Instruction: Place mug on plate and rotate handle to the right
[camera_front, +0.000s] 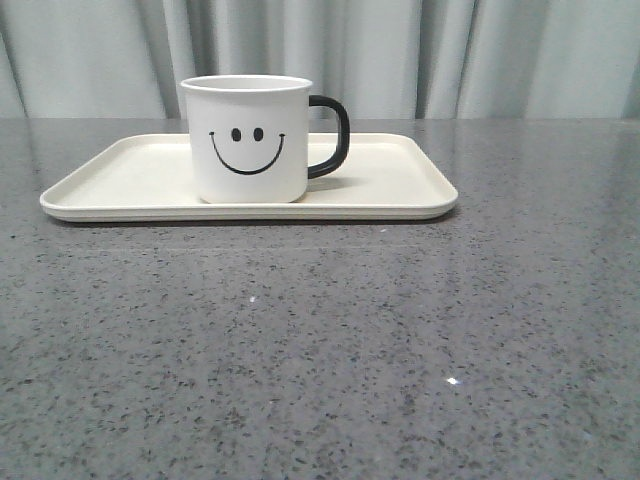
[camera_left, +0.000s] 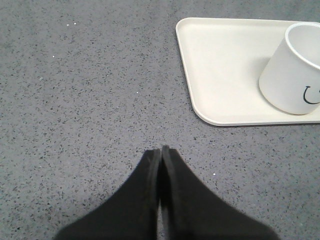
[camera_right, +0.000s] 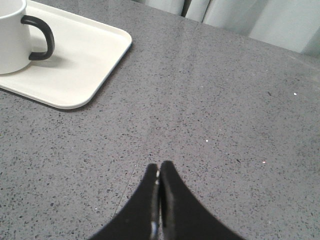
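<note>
The task looks finished, judging by how things lie. On the grey speckled worktop the plate lies flat toward the far side, and the mug stands upright on it, a little left of the plate's middle and inside the rim. The handle points to the right, so both the placing and the turning appear done; nothing seems left but to keep the arms away. The left hand has its fingers pressed together, empty, over bare worktop, well apart from the plate; the right hand is likewise closed on nothing, off to the other side. The plate is cream, wide, with rounded corners and a low rim. The mug is white and cylindrical, its black smiley face turned to the front; the handle is a thick black loop.
</note>
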